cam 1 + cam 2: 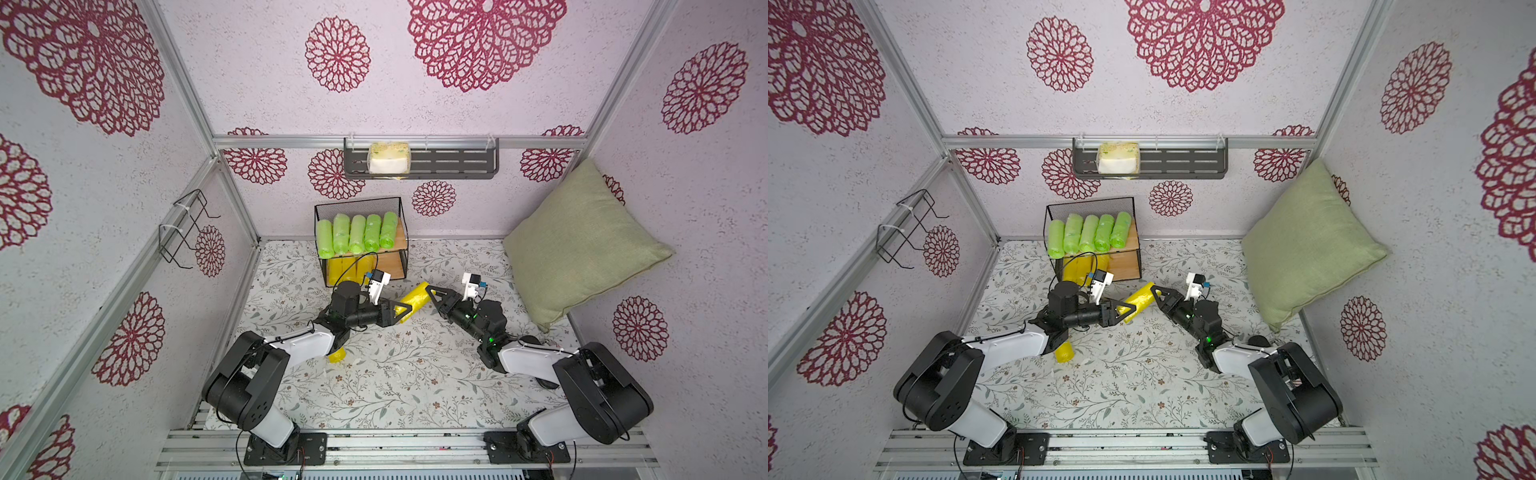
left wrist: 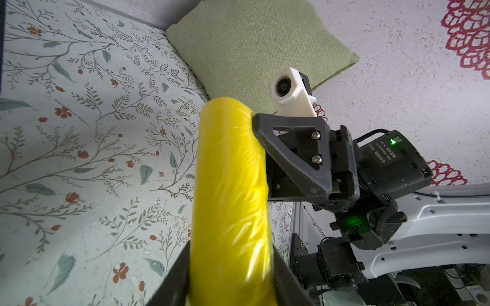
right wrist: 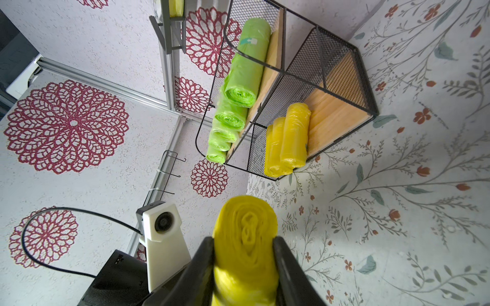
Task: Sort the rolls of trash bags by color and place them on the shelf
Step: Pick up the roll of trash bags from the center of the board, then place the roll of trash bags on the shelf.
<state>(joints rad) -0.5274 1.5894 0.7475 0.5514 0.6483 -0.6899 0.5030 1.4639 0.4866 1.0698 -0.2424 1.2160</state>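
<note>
A yellow roll point(image 1: 417, 300) point(image 1: 1140, 299) hangs above the table between my two grippers. My left gripper point(image 1: 405, 311) point(image 2: 230, 265) is shut on its near end. My right gripper point(image 1: 430, 296) point(image 3: 244, 254) has both fingers against its far end. The shelf point(image 1: 361, 201) point(image 3: 342, 79) stands at the back of the table. Several light green rolls point(image 1: 357, 232) lie side by side on its upper board. Three yellow rolls point(image 3: 286, 137) lie on its lower board, partly hidden by my left wrist in both top views. Another yellow roll point(image 1: 337, 355) lies on the table, half under my left arm.
A green pillow point(image 1: 582, 241) leans in the back right corner. A dark slotted wall rack point(image 1: 457, 162) holds a sponge pack point(image 1: 388, 158) above the shelf. A bare wire hanger point(image 1: 183, 226) sticks out from the left wall.
</note>
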